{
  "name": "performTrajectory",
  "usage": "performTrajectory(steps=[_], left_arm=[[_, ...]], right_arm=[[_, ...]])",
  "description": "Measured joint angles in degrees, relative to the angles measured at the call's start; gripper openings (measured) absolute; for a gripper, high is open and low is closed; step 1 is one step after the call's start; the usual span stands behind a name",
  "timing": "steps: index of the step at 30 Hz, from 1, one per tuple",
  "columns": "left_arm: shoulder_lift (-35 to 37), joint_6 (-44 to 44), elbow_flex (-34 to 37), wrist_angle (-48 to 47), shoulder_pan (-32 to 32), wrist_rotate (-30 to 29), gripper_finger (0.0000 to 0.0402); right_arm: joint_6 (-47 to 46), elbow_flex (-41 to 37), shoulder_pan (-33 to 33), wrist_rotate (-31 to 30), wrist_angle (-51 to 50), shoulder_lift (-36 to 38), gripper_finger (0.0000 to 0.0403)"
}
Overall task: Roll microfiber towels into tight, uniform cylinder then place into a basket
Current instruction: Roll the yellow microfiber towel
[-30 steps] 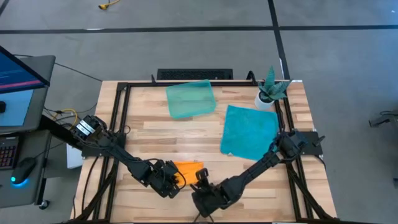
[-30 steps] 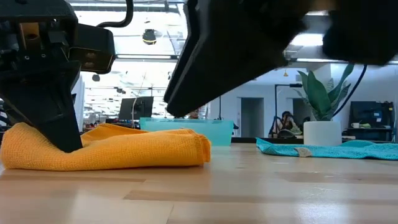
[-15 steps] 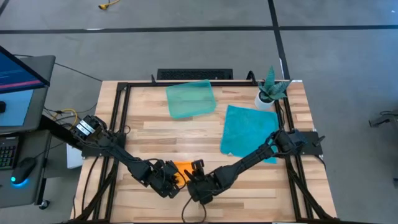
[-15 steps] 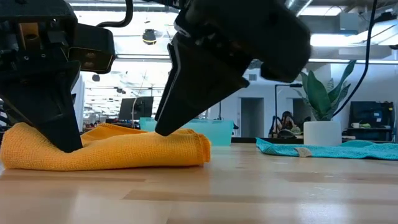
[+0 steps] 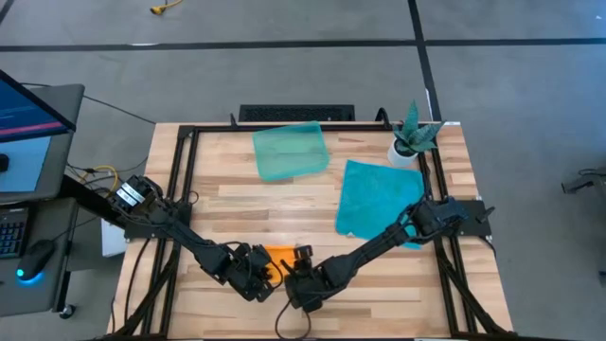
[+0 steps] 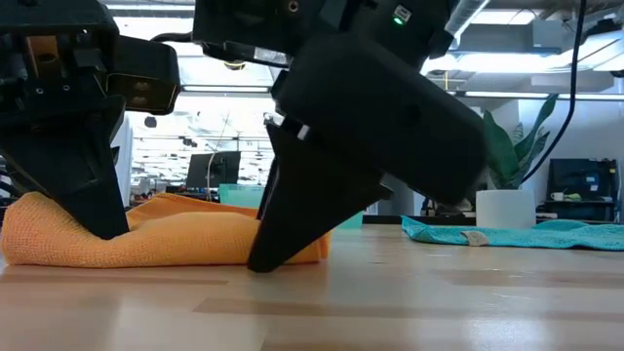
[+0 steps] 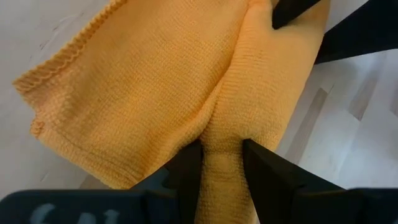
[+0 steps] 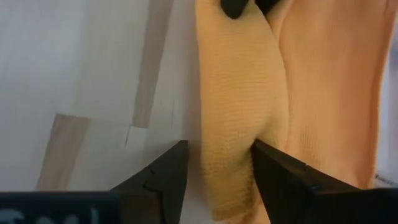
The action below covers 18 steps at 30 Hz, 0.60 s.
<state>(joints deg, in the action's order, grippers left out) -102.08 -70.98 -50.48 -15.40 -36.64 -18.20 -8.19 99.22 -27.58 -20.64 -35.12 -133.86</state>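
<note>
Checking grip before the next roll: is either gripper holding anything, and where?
The left gripper pinches the orange towel on its rolled fold. The right gripper straddles the fold's other end, open.

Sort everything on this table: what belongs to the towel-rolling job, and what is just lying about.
Job:
- bright orange cloth towel, pinched by the left tool; right tool open astride its fold
- teal-blue cloth towel, lying flat
- translucent pale-green plastic tray

Lying about:
- small white pot with a green plant

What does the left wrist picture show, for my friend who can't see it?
The left gripper pinches a fold of the orange towel between its dark jaws. The towel lies rumpled on the pale wooden table, and the other arm's dark gripper touches its far end.
</note>
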Motion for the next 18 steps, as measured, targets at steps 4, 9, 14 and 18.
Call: performTrajectory(steps=[4,9,14,18], left_arm=[[0.0,1.7,0.0,0.0,0.0,0.1,0.0116],[0.0,4.1,0.0,0.0,-0.1,0.2,0.0116],[0.8,7.5,0.0,-0.1,-0.5,-1.0,0.0116],[2.9,10.2,0.3,-1.1,-1.6,-3.3,0.0116]], right_arm=[[-2.3,0.0,0.4,0.2,-0.4,-0.1,0.0149],[-2.3,-0.1,-0.3,-1.2,-0.8,-0.3,0.0059],[-3.7,-0.2,-0.5,-1.0,-0.9,-0.3,0.0016],[-6.0,-0.2,-0.2,1.0,-0.9,-0.2,0.0038]])
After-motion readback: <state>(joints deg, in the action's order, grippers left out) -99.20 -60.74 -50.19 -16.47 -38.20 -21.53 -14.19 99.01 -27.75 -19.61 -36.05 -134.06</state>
